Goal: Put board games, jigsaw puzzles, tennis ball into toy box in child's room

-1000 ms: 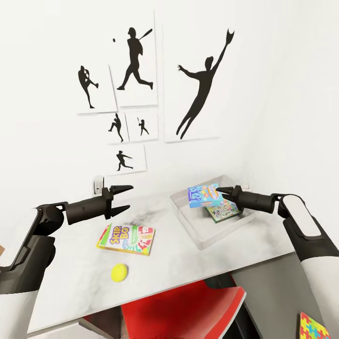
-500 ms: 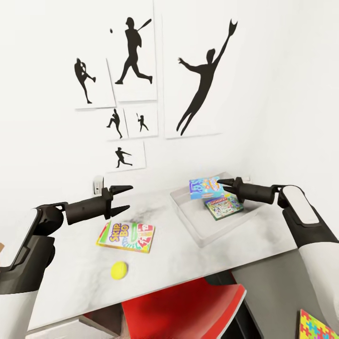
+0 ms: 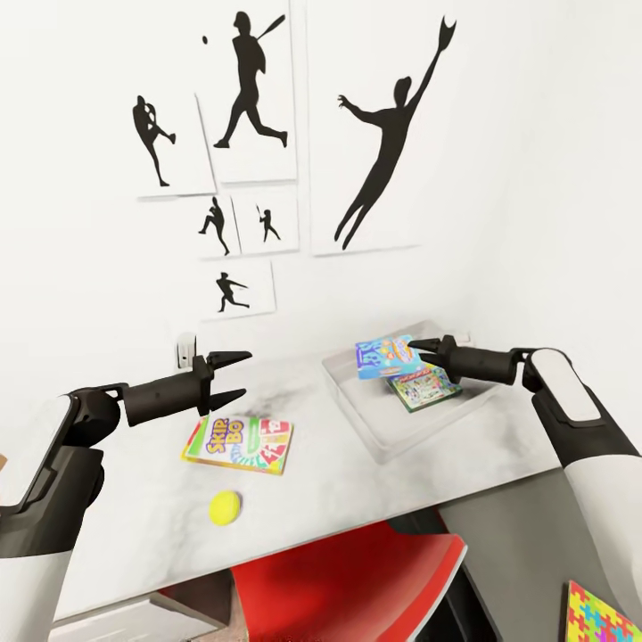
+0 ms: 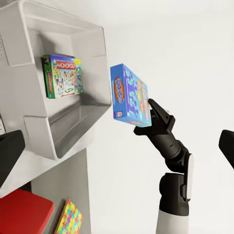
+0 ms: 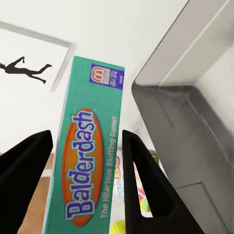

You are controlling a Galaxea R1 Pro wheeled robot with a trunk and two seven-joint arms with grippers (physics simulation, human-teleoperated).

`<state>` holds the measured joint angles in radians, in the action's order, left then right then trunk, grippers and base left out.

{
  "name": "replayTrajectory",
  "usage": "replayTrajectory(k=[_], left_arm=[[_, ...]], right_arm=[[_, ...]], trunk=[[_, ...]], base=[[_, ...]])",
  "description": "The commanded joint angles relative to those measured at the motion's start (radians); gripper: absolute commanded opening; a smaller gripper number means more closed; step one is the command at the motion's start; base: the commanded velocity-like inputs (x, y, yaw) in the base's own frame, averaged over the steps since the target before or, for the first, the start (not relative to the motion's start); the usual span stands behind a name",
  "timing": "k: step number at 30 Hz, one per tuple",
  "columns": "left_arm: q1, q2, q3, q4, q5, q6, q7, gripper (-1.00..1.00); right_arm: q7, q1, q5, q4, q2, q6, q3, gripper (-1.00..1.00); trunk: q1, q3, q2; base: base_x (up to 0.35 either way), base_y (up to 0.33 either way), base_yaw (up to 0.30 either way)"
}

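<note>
Blue Balderdash box (image 3: 385, 355) held over the toy box (image 3: 357, 412) on the worktop (image 3: 374, 486).
Right gripper (image 3: 417, 351) is clamped on the box's end; the box hangs tilted above the bin's far side, long axis running across the bin towards the wall posters. A Monopoly box (image 3: 423, 390) lies flat inside. Left gripper (image 3: 234, 375), jaws spread and empty, hovers above the Skip-Bo box (image 3: 239, 443), with the tennis ball (image 3: 225, 507) near the front edge.

Left end effector (image 3: 234, 374) spread wide; right end effector (image 3: 421, 350) clamped closed.
</note>
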<state>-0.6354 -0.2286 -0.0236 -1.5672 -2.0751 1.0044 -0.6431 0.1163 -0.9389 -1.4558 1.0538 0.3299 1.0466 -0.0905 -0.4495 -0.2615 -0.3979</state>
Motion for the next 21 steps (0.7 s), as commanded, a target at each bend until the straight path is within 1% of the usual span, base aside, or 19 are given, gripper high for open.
replayTrajectory(k=[1, 11, 21], left_arm=[[-0.001, 0.0, -0.001, -0.001, -0.01, 0.002, -0.01, 1.0], [0.0, 0.0, -0.001, -0.001, -0.011, 0.002, -0.011, 1.0], [0.0, 0.0, -0.002, -0.004, -0.011, 0.002, -0.01, 1.0]], right_arm=[[0.01, -0.003, -0.012, 0.001, 0.002, 0.001, -0.006, -1.0], [0.008, -0.012, -0.012, 0.0, 0.007, 0.001, -0.026, -1.0], [0.009, -0.054, -0.012, 0.0, 0.009, 0.001, -0.032, -1.0]], trunk=[[-0.001, -0.004, -0.002], [-0.001, -0.02, -0.002], [-0.001, -0.036, -0.002]], base=[[0.0, 0.0, 0.0], [0.0, 0.0, 0.0], [0.0, 0.0, 0.0]])
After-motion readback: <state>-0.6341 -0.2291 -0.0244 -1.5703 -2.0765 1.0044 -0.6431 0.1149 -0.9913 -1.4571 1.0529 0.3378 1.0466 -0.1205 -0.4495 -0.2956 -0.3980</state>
